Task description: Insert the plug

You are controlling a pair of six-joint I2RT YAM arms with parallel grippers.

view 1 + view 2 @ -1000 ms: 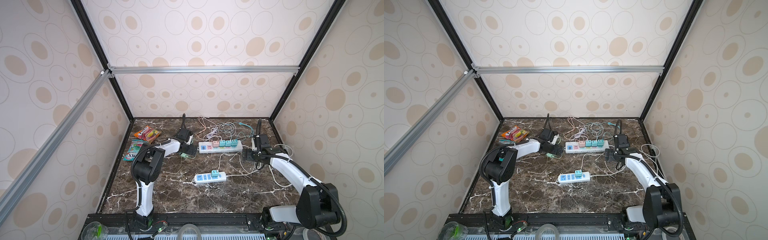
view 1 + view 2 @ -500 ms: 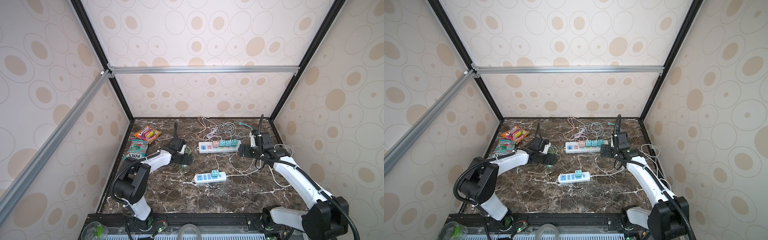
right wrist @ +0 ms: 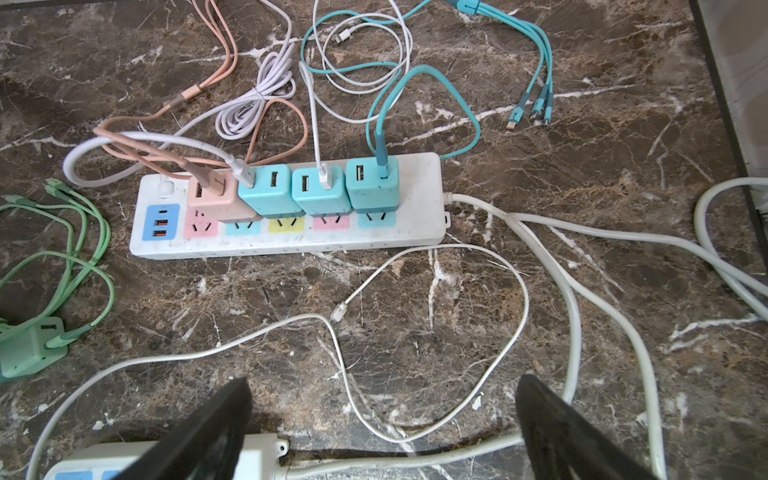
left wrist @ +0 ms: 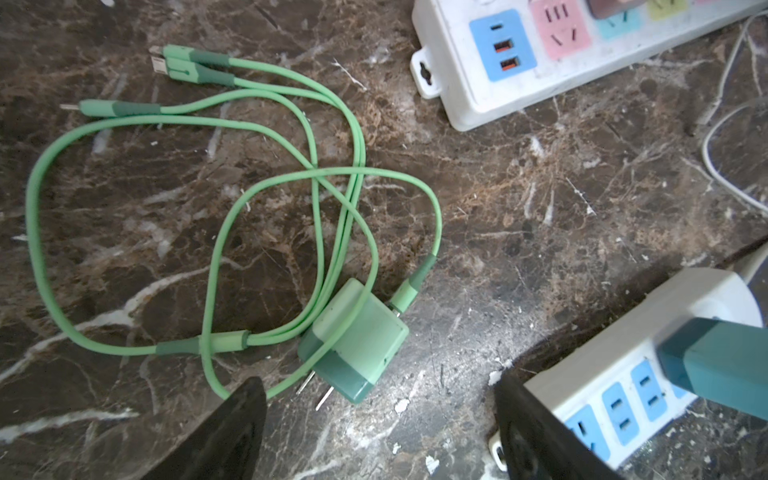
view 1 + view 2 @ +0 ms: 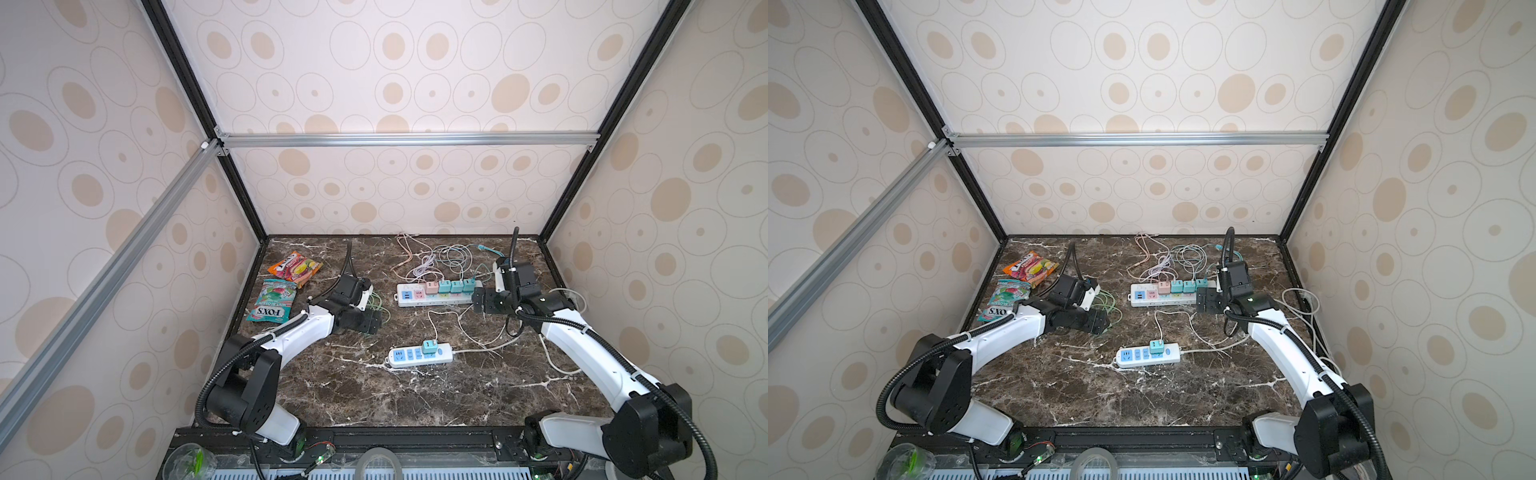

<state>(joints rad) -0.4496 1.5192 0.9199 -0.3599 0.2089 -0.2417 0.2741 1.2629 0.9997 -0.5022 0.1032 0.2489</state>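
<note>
The green plug (image 4: 357,340) lies on its side on the marble table, prongs bare, its green cable (image 4: 199,174) looped beside it. My left gripper (image 4: 382,432) hovers just short of it, open, nothing between the fingers (image 4: 232,432). In both top views the left gripper (image 5: 368,322) (image 5: 1096,322) covers the plug; only the cable (image 5: 378,301) shows. The long white power strip (image 5: 436,293) (image 3: 291,237) carries a pink and three teal chargers. My right gripper (image 5: 482,301) (image 3: 380,432) stands open and empty by its right end. The plug (image 3: 29,347) also shows in the right wrist view.
A small white power strip (image 5: 419,355) (image 4: 615,374) with a teal charger (image 5: 430,347) lies mid-table, its white cord (image 3: 436,332) looping under the right gripper. Loose cables (image 5: 436,257) sit behind the long strip. Two snack packets (image 5: 282,286) lie at the left wall.
The left arm folded back and its gripper slid toward the front, over the green plug, jaws narrowing slightly. The right gripper shifted a little left, toward the long strip's end.
</note>
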